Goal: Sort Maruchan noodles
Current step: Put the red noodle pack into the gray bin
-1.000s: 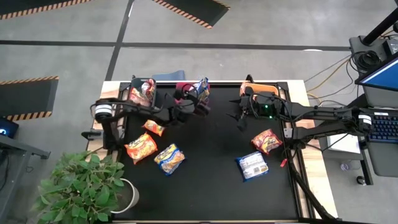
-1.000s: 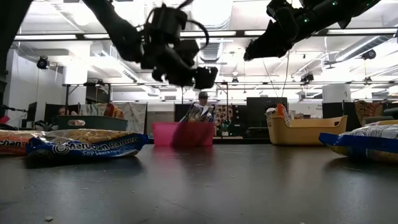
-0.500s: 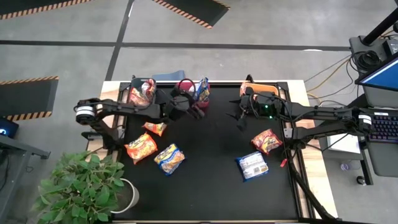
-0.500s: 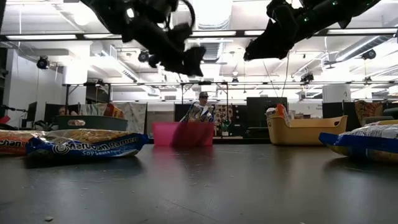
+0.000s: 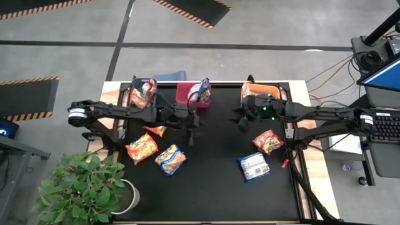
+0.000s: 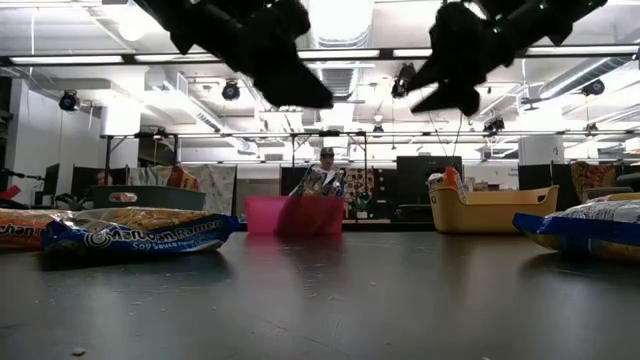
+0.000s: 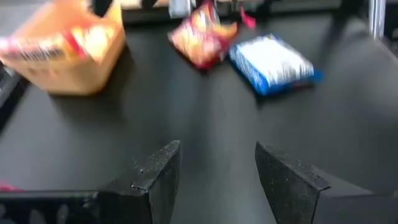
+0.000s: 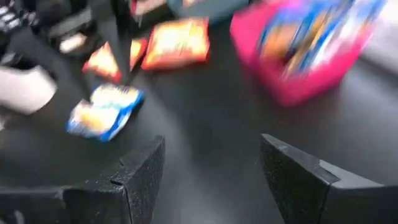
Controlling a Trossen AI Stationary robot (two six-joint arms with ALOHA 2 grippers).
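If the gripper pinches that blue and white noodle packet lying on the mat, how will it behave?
The blue and white packet lies flat, so it probably won't roll or tip. Its glossy wrapper looks slippery and may crinkle under the fingers. It looks thin, so likely light.

Both arms are dark, slim, jointed tubes; the left arm ends in a pale round cap at its shoulder. The right arm shows a small green light behind its fingers, possibly an indicator. Fingers are matte black, wedge-shaped.
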